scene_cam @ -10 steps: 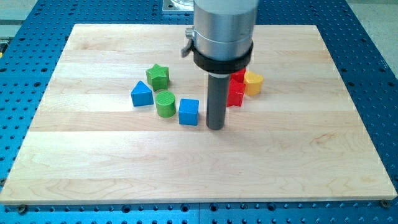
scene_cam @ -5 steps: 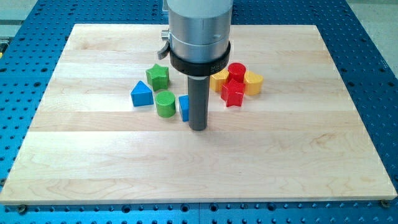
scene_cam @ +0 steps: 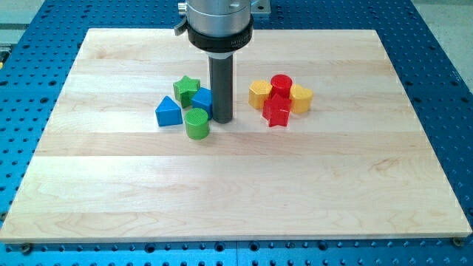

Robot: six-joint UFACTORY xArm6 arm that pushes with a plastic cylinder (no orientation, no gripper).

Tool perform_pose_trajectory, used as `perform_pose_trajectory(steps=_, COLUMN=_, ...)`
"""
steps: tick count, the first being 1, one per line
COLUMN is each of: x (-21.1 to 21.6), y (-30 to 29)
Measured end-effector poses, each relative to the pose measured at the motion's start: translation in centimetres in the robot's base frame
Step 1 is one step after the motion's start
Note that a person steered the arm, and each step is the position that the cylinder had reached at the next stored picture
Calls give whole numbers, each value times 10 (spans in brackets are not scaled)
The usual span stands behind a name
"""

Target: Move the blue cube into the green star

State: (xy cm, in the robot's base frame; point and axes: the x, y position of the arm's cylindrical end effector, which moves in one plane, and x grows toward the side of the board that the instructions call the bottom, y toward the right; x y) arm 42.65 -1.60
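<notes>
My tip (scene_cam: 222,119), a plain rod without jaws, presses the right side of the small blue cube (scene_cam: 201,100), no long axis discernible, wedged against the green star block (scene_cam: 187,89), above the green cylinder (scene_cam: 196,123).

A big wooden board (scene_cam: 295,192) lies flat and fills most of the view. It is pale, with long stripes of light wood running from 9 o'clock to 3 o'clock. Under it is a blue metal table (scene_cam: 29,111) full of little round holes in neat rows. The blue shows all around the board. At 12 o'clock there is a small grey metal part (scene_cam: 199,6). The light is bright and even.
</notes>
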Motion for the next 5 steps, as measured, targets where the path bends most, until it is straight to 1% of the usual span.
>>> perform_pose_trajectory(steps=1, x=27, y=31)
perform_pose_trajectory(steps=2, x=74, y=66)
perform_pose_trajectory(steps=3, x=93, y=69)
perform_pose_trajectory(steps=4, x=92, y=134)
perform_pose_trajectory(steps=5, x=57, y=232)
